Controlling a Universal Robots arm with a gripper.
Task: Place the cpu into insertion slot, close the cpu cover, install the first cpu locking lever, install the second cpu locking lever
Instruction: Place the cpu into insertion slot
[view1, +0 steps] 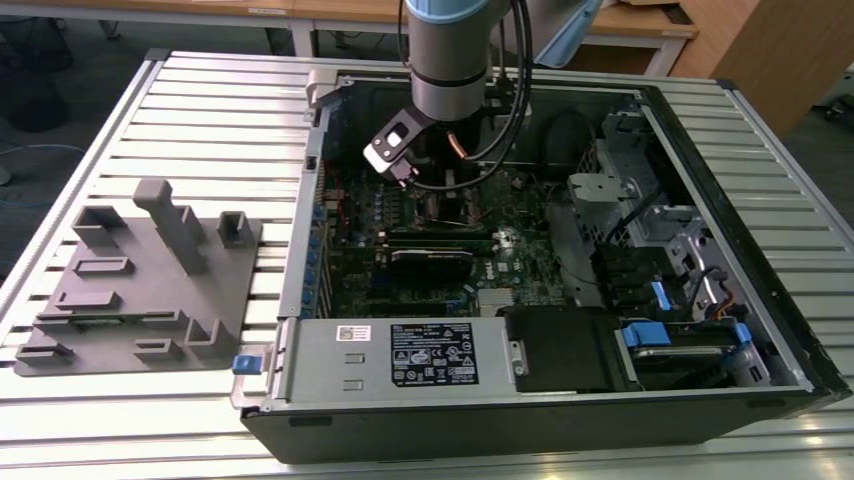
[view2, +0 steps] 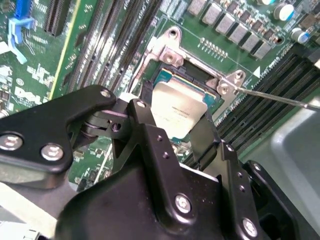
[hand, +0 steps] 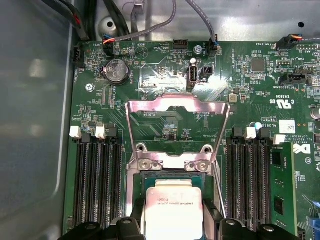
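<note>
Gripper (view2: 174, 120) is part open, pinching the cpu (view2: 177, 102) by two sides so it sits flat, right at the insertion slot (view2: 165, 79). The cpu cover (hand: 175, 106) stands tipped up and back, so the way in is open.

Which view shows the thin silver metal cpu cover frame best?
First wrist view: the cpu cover, swung open, shows its whole frame and window. The second wrist view catches its hinge end; the exterior view has it too small to judge.
</note>
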